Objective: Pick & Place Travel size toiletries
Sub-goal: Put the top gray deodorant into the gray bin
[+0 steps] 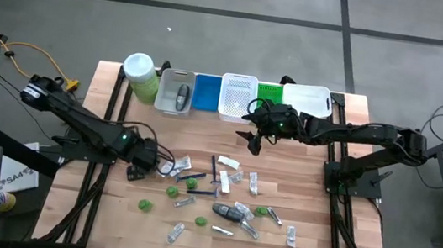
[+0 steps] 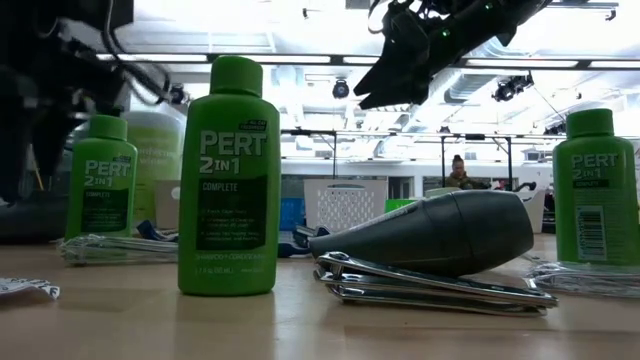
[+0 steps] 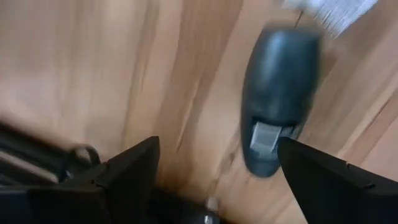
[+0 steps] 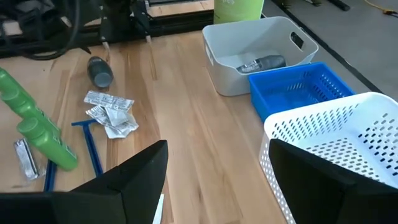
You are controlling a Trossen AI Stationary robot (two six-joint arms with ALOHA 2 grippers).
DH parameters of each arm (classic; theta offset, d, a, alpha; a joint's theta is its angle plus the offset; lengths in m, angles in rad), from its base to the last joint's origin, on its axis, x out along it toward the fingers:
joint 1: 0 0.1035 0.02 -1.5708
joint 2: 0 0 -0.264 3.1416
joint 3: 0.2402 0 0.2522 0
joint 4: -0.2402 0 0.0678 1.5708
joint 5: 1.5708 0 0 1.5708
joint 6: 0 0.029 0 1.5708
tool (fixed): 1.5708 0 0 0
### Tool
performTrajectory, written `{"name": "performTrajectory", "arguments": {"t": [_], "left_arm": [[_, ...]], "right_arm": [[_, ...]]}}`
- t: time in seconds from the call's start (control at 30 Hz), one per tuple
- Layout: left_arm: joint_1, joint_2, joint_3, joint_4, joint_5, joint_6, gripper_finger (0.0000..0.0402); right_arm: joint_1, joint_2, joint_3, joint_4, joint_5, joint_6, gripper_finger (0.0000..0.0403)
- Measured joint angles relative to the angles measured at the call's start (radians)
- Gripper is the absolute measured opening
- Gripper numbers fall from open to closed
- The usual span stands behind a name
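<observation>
Left wrist view: left gripper (image 3: 214, 165) jaws wide, dark grey piece (image 3: 277, 99) lies just ahead between them.
Risk: fingers could bump it and roll it away.
Right gripper (image 1: 253, 141): jaws wide, holding nothing.

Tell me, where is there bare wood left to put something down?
Bare table lies between the bin row and the scattered toiletries, below the open right tool. The front left corner is also free. The middle is crowded, beside the open left tool.

Five green bottles (image 1: 171, 191) are sitting on the desk (image 1: 109, 212). Three dark grey oblong pieces (image 1: 228, 212) are showing, one lying in the grey bin (image 1: 179, 73). Five bins (image 1: 237, 96) and one jar (image 1: 138, 76) are lining the far edge. Sachets (image 1: 176, 234) are lying too small to count.
</observation>
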Motion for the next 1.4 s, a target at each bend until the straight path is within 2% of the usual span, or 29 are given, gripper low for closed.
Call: {"name": "performTrajectory", "arguments": {"t": [0.1,0.43,0.83,1.17,1.27,1.4], "left_arm": [[0.000,0.001,-0.031,0.012,0.043,-0.022,0.0338],[0.000,0.000,-0.135,0.176,0.168,0.101,0.0340],[0.000,0.001,-0.206,0.379,0.117,0.128,0.0340],[0.000,0.000,-0.246,0.445,0.046,0.119,0.0339],[0.000,0.000,-0.246,0.456,0.031,0.117,0.0325],[0.001,0.001,-0.248,0.493,0.014,0.115,0.0276]], "right_arm": [[0.000,0.000,0.000,-0.001,0.001,-0.002,0.0274],[0.000,0.000,0.000,-0.022,0.001,-0.002,0.0274],[0.000,0.000,0.000,-0.022,0.002,-0.005,0.0274],[0.000,0.000,0.000,-0.022,0.002,-0.005,0.0274],[0.000,0.000,0.000,-0.022,0.002,-0.005,0.0274],[0.000,0.000,0.000,-0.022,0.002,-0.005,0.0274]]}}
